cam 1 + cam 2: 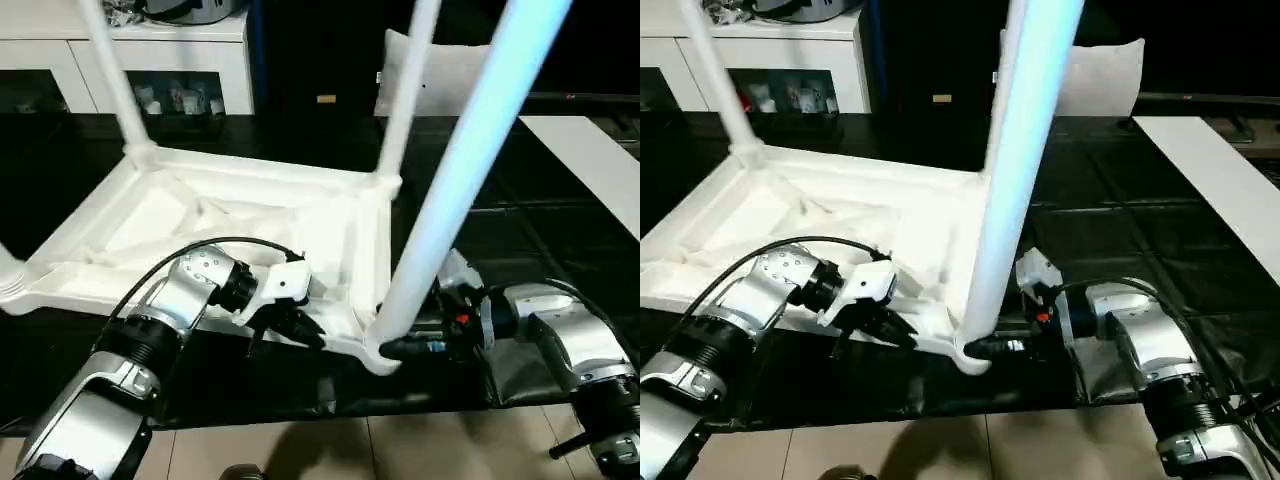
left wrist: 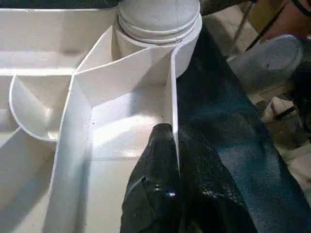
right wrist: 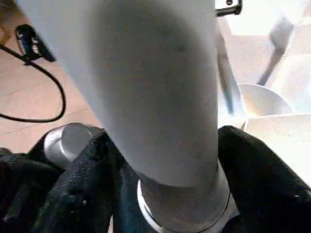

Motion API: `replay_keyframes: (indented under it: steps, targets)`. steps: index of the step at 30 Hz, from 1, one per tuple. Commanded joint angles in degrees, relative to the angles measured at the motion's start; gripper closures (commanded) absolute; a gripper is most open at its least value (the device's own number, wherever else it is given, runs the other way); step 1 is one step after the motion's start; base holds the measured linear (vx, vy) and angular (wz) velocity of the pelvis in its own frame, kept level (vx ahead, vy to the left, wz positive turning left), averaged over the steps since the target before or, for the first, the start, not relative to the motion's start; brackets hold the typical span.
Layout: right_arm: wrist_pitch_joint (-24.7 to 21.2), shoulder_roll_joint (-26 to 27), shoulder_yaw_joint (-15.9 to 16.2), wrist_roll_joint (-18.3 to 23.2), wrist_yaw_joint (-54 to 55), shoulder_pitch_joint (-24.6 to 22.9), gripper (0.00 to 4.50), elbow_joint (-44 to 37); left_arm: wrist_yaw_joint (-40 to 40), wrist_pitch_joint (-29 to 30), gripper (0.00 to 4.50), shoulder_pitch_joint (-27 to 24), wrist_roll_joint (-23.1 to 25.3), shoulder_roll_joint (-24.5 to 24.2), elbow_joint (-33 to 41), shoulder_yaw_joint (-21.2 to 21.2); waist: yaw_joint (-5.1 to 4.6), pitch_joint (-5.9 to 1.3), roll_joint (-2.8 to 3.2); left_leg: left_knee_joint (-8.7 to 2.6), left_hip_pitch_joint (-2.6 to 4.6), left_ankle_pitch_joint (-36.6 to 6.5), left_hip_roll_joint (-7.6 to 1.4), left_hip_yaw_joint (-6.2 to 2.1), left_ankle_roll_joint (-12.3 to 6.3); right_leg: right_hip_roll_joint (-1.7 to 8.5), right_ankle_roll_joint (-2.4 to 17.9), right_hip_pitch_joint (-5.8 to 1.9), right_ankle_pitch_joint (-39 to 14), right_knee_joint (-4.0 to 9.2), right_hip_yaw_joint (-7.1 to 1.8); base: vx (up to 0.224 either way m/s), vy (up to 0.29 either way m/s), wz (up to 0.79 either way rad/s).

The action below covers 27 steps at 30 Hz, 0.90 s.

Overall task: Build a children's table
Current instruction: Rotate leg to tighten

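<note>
my left gripper (image 1: pixel 300 325) is clenched on the thin near rim of the upside-down tabletop (image 1: pixel 240 215) on the black table (image 1: pixel 560 240). my right gripper (image 1: pixel 405 348) straddles the near-corner leg (image 1: pixel 455 190) at its base. light, stiff, slick plastic, so grab low.

White tabletop (image 1: pixel 250 215) (X-ribbed), black mat (image 1: pixel 560 260).

A: The tabletop (image 1: pixel 250 225) looks like smooth white plastic, faintly glossy.
B: The leg (image 1: pixel 1015 150) too. The worktop (image 1: pixel 560 250) wears shiny black sheeting; the forearms (image 1: pixel 1145 345) are brushed silver metal.
</note>
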State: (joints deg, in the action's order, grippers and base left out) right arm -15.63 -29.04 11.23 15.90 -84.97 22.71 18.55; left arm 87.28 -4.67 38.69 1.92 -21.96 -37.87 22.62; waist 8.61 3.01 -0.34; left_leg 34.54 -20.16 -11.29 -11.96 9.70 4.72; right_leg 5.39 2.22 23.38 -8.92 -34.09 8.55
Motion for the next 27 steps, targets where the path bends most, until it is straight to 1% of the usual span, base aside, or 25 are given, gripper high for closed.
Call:
replay_keyframes:
  steps: [1, 2, 3, 4, 5, 7, 9, 10, 11, 12, 13, 14, 15, 16, 17, 18, 19, 20, 21, 22, 23, 24, 25, 26, 27]
  targets:
    - [-0.29, -0.35, 0.09, 0.63, -1.08, 0.75, 1.65, 0.14, 2.22, -1.6, 4.5, 1.89, -0.76, 0.41, 1.32, 0.95, -0.31, -4.15, -0.77, -3.93, 0.17, -9.35, -1.81, -0.08, -3.26, 4.06, 5.53, -3.59, -22.02, 4.82, -3.66, 0.0, 0.0, 0.0]
    - [-0.29, -0.41, 0.18, 0.72, -1.23, 0.75, 1.65, 0.1, 2.23, -1.74, 4.5, 1.91, -0.72, 0.37, 1.21, 0.96, -0.29, -4.16, -0.79, -3.95, 0.19, -9.26, -1.83, -0.11, -3.28, 4.07, 5.58, -3.59, -21.9, 4.74, -3.64, 0.0, 0.0, 0.0]
    - [-0.28, -0.44, 0.26, 0.8, -1.38, 0.76, 1.84, 0.09, 2.07, -1.94, 4.5, 2.01, -0.63, 0.34, 0.95, 0.9, -0.3, -4.16, -0.72, -3.95, 0.11, -9.14, -1.84, -0.13, -3.27, 4.06, 5.59, -3.59, -21.73, 4.71, -3.64, 0.0, 0.0, 0.0]
    - [-0.3, -0.47, 0.3, 0.88, -1.49, 0.73, 1.94, 0.03, 1.92, -2.04, 4.5, 2.06, -0.58, 0.31, 0.8, 0.83, -0.32, -4.2, -0.84, -3.93, 0.11, -8.94, -1.84, -0.11, -3.29, 4.06, 5.65, -3.6, -21.39, 4.64, -3.65, 0.0, 0.0, 0.0]
    - [-0.36, -0.45, 0.36, 1.09, -1.62, 0.63, 2.03, -0.14, 1.35, -1.8, 4.5, 2.08, -0.68, 0.3, 0.58, 0.49, -0.3, -4.16, -0.79, -3.95, 0.14, -8.86, -1.82, -0.11, -3.29, 4.04, 5.65, -3.56, -21.44, 4.63, -3.65, 0.0, 0.0, 0.0]
    - [-0.38, -0.42, 0.36, 1.18, -1.64, 0.6, 2.1, -0.19, 1.13, -1.67, 4.5, 2.07, -0.73, 0.32, 0.52, 0.35, -0.26, -4.2, -0.78, -3.9, 0.13, -8.7, -1.79, -0.08, -3.26, 4.1, 5.66, -3.59, -21.51, 4.65, -3.68, 0.0, 0.0, 0.0]
    - [-1.72, 0.62, -0.63, 2.57, -0.34, 0.05, 2.28, -1.2, -0.22, 0.1, 4.5, 1.83, -1.46, 0.76, 0.59, -0.83, -0.27, -4.13, -0.75, -3.93, 0.12, -8.86, -1.76, -0.05, -3.25, 4.06, 5.53, -3.59, -21.95, 4.72, -3.64, 0.0, 0.0, 0.0]
    - [-3.57, 2.07, -1.83, 3.85, 2.35, -0.68, 2.3, -2.68, -2.66, 3.16, 4.5, 1.59, -2.21, 1.55, 1.06, -2.3, -0.33, -4.12, -0.82, -3.94, 0.08, -8.75, -1.75, -0.02, -3.19, 4.03, 5.4, -3.64, -21.95, 4.74, -3.67, 0.0, 0.0, 0.0]
    - [-3.75, 2.22, -1.95, 3.95, 2.69, -0.77, 2.32, -2.86, -2.93, 3.57, 4.5, 1.56, -2.31, 1.65, 1.16, -2.46, -0.27, -4.09, -0.82, -3.95, 0.07, -8.69, -1.73, -0.1, -2.99, 4.13, 5.31, -3.65, -22.4, 4.77, -3.59, 0.0, 0.0, 0.0]
    - [-4.97, 3.76, -2.7, 3.65, 6.64, -1.17, 2.35, -3.51, -5.23, 5.45, 4.5, 1.32, -2.71, 2.33, 1.77, -3.46, -0.51, -4.01, -0.74, -3.96, 0.25, -9.43, -1.54, -0.07, -2.68, 4.05, 4.57, -3.52, -24.35, 5.14, -3.44, 0.0, 0.0, 0.0]
    - [-5.02, 3.82, -2.73, 3.62, 6.81, -1.18, 2.37, -3.52, -5.32, 5.5, 4.5, 1.31, -2.72, 2.35, 1.79, -3.49, -0.6, -3.93, -0.76, -4.0, 0.25, -9.65, -1.54, -0.06, -2.56, 4.01, 4.28, -3.44, -24.93, 5.28, -3.46, 0.0, 0.0, 0.0]
    - [-4.77, 5.1, -3.03, 2.55, 10.22, -1.37, 2.39, -3.58, -7.1, 6.62, 4.5, 1.09, -2.72, 2.75, 2.27, -4.02, -0.59, -3.92, -0.57, -3.98, 0.32, -9.99, -1.48, -0.11, -2.35, 4.04, 4.04, -3.41, -25.62, 5.38, -3.4, 0.0, 0.0, 0.0]
    - [-4.5, 6.15, -3.27, 1.65, 12.99, -1.47, 2.39, -3.52, -8.71, 7.86, 4.5, 0.94, -2.62, 3.08, 2.66, -4.42, -0.92, -3.92, -0.67, -4.06, 0.19, -10.28, -1.45, -0.2, -1.82, 4.08, 3.48, -3.49, -26.48, 5.47, -3.3, 0.0, 0.0, 0.0]
    - [-4.61, 7.79, -3.76, 0.59, 16.99, -1.28, 2.4, -3.11, -11.04, 9.44, 4.5, 0.76, -2.68, 3.77, 3.22, -5.15, -1.18, -3.87, -0.57, -4.15, 0.22, -10.52, -1.38, -0.32, -1.18, 4.08, 3.02, -3.43, -27.34, 5.57, -3.2, 0.0, 0.0, 0.0]
    - [-5.02, 9.85, -4.61, -0.26, 21.68, -0.7, 2.41, -2.32, -14.12, 11.58, 4.5, 0.7, -2.65, 4.74, 3.75, -6.07, -1.38, -3.86, -0.66, -4.14, 0.05, -10.74, -1.22, -0.35, -1.03, 4.04, 2.72, -3.56, -27.69, 5.68, -3.05, 0.0, 0.0, 0.0]
    - [-5.42, 11.14, -5.26, -0.56, 24.46, -0.21, 2.41, -1.74, -16.1, 12.89, 4.5, 0.75, -2.55, 5.37, 3.96, -6.62, -2.12, -3.8, -0.57, -4.2, -0.06, -11.14, -1.17, -0.47, -0.36, 3.98, 2.37, -3.58, -28.31, 5.79, -2.82, 0.0, 0.0, 0.0]
    - [-5.88, 13.8, -6.27, -1.68, 30.2, 0.85, 2.41, -0.76, -20.88, 15.67, 4.5, 0.84, -2.13, 6.94, 4.58, -7.86, -2.74, -3.9, -0.4, -4.06, 0.06, -11.46, -1.03, -0.54, 0.06, 4.08, 2.11, -3.62, -29.04, 5.95, -2.69, 0.0, 0.0, 0.0]
    - [-5.9, 14.49, -6.42, -2.14, 31.72, 1.12, 2.44, -0.6, -22.31, 16.45, 4.5, 0.85, -2.0, 7.43, 4.83, -8.21, -3.13, -3.91, -0.5, -4.04, -0.03, -11.43, -0.95, -0.54, 0.03, 4.04, 2.23, -3.6, -28.89, 6.01, -2.66, 0.0, 0.0, 0.0]
    - [-6.0, 16.0, -6.52, -2.88, 34.4, 1.71, 2.45, -0.24, -25.48, 18.22, 4.5, 0.84, -1.64, 8.7, 5.48, -8.88, -3.83, -4.02, -0.58, -3.97, -0.13, -10.85, -0.87, -0.52, -0.62, 3.95, 2.43, -3.78, -27.78, 6.03, -2.68, 0.0, 0.0, 0.0]
    - [-6.0, 17.08, -6.74, -3.34, 36.64, 2.14, 2.45, 0.1, -27.73, 19.3, 4.5, 0.81, -1.22, 9.6, 5.98, -9.3, -3.83, -4.02, -0.58, -3.97, -0.13, -10.85, -0.87, -0.52, -0.62, 3.95, 2.43, -3.78, -27.78, 6.03, -2.68, 0.0, 0.0, 0.0]
    - [-6.19, 18.22, -7.0, -3.72, 39.11, 2.51, 2.46, 0.28, -30.06, 20.55, 4.5, 0.75, -0.79, 10.49, 6.63, -9.67, -4.18, -4.09, -0.67, -3.88, -0.18, -9.56, -0.87, -0.36, -1.38, 3.89, 3.54, -3.64, -25.6, 5.75, -2.95, 0.0, 0.0, 0.0]
    - [-6.41, 18.75, -7.21, -4.0, 40.53, 2.75, 2.46, 0.57, -30.96, 20.94, 4.5, 0.75, -0.62, 10.91, 6.82, -9.77, -4.26, -4.1, -0.67, -3.88, -0.13, -9.17, -0.82, -0.31, -1.72, 3.89, 3.8, -3.62, -25.18, 5.77, -3.0, 0.0, 0.0, 0.0]
    - [-7.35, 21.16, -8.24, -5.11, 46.42, 3.61, 2.46, 1.58, -35.22, 22.86, 4.5, 0.69, 0.16, 12.79, 7.83, -10.2, -4.51, -4.17, -0.69, -3.9, -0.37, -7.81, -0.87, -0.26, -2.06, 3.72, 4.41, -3.71, -23.19, 5.36, -3.18, 0.0, 0.0, 0.0]
    - [-7.35, 21.16, -8.24, -5.11, 46.42, 3.61, 2.47, 1.58, -35.22, 22.86, 4.5, 0.69, 0.16, 12.79, 7.83, -10.2, -4.56, -4.19, -0.59, -3.92, -0.32, -7.32, -0.93, -0.27, -2.1, 3.7, 4.73, -3.63, -22.52, 5.31, -3.19, 0.0, 0.0, 0.0]
    - [-7.73, 22.44, -8.89, -5.89, 49.71, 4.07, 2.47, 2.17, -37.95, 23.62, 4.5, 0.74, 0.78, 13.99, 8.14, -10.38, -4.51, -4.25, -0.85, -3.88, -0.34, -6.4, -0.9, -0.2, -2.42, 3.63, 5.01, -3.71, -21.28, 5.09, -3.28, 0.0, 0.0, 0.0]
